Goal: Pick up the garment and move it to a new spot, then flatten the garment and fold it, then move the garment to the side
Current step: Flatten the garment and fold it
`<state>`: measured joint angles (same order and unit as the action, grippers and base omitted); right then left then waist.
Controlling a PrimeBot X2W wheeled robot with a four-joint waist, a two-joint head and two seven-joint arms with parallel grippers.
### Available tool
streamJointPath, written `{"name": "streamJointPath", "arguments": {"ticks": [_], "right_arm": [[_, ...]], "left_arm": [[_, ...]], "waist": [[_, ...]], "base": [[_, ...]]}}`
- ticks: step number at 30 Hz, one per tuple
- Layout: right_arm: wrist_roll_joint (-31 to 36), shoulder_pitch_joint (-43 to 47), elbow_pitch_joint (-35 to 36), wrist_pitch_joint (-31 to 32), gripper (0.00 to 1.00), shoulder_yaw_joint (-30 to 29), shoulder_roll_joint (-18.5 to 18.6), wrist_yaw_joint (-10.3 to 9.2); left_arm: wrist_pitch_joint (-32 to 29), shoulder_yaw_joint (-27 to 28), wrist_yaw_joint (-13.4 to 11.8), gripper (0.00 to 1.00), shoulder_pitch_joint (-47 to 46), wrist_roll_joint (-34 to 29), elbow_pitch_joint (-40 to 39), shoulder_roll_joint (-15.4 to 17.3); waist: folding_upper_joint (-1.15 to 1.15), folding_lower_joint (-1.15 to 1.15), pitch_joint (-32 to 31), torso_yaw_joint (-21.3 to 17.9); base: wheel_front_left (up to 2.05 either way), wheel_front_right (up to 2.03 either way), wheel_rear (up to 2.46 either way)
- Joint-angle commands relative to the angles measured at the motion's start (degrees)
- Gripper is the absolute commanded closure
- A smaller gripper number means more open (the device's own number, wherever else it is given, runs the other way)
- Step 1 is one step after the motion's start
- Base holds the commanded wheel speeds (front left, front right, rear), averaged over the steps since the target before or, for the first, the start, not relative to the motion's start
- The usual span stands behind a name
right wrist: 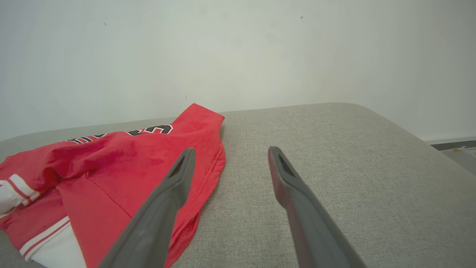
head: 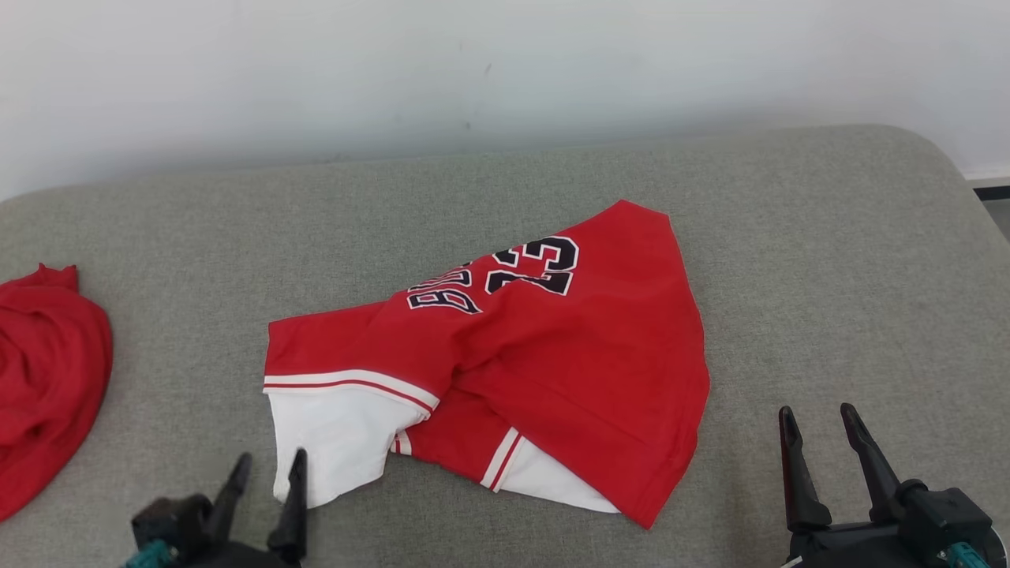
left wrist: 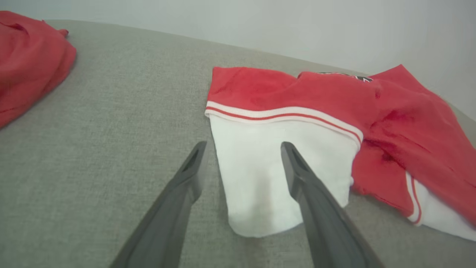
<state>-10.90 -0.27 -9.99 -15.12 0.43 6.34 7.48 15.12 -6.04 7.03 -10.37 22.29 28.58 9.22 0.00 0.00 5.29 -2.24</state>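
Note:
The garment [head: 552, 347] is a red jersey with white sleeves, striped trim and black lettering, lying crumpled in the middle of the grey cushioned surface [head: 505, 181]. My left gripper [head: 268, 465] stands open at the lower left, its fingers straddling the tip of a white sleeve [left wrist: 256, 178] without pinching it. In the left wrist view the left gripper [left wrist: 243, 147] hangs just above that sleeve. My right gripper [head: 817, 414] is open at the lower right, apart from the jersey's right hem. In the right wrist view the right gripper [right wrist: 230, 150] points past the red hem [right wrist: 208, 163].
Another red cloth [head: 43, 379] lies bunched at the surface's left edge, also seen as a red heap [left wrist: 29, 59] at the upper left of the left wrist view. A pale wall [head: 505, 71] backs the surface. The surface's right edge [head: 978, 205] drops off to the floor.

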Motion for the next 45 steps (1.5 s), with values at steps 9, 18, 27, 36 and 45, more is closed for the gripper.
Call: {"name": "streamJointPath", "arguments": {"ticks": [9, 18, 27, 36, 45], "right_arm": [[-0.19, -0.67, -0.23, -0.06, 0.0, 0.28, 0.55, 0.05], [0.18, 0.8, -0.49, -0.05, 0.0, -1.11, 0.27, 0.05], [-0.36, 3.04, -0.96, -0.05, 0.0, -2.4, 0.1, 0.04], [-0.31, 2.77, -1.54, -0.06, 0.0, -2.63, 0.35, 0.04], [-1.47, 2.14, -3.76, -0.05, 0.0, -1.59, 1.05, 0.05]], "left_arm": [[-0.3, -2.95, 0.46, 0.23, -0.28, 1.21, 6.54, -0.73], [0.03, -4.88, 0.36, 1.0, -1.72, 2.84, 2.69, -0.46], [-3.03, -8.45, 0.37, 1.0, 7.84, 5.85, -11.08, -0.48], [-9.19, -9.44, -1.26, 1.0, 17.1, 9.13, -14.17, -1.01], [-3.94, -9.72, -1.54, 0.0, 13.93, 7.33, -10.07, -1.6]], "waist": [[0.0, 0.0, 1.06, -0.53], [0.0, 0.0, -0.77, 1.52], [0.0, 0.0, -3.72, 6.34], [0.0, 0.0, -2.76, 8.25], [0.0, 0.0, -3.29, 7.75]], "base": [[0.0, 0.0, 0.0], [0.0, 0.0, 0.0], [0.0, 0.0, 0.0], [0.0, 0.0, 0.0], [0.0, 0.0, 0.0]]}}
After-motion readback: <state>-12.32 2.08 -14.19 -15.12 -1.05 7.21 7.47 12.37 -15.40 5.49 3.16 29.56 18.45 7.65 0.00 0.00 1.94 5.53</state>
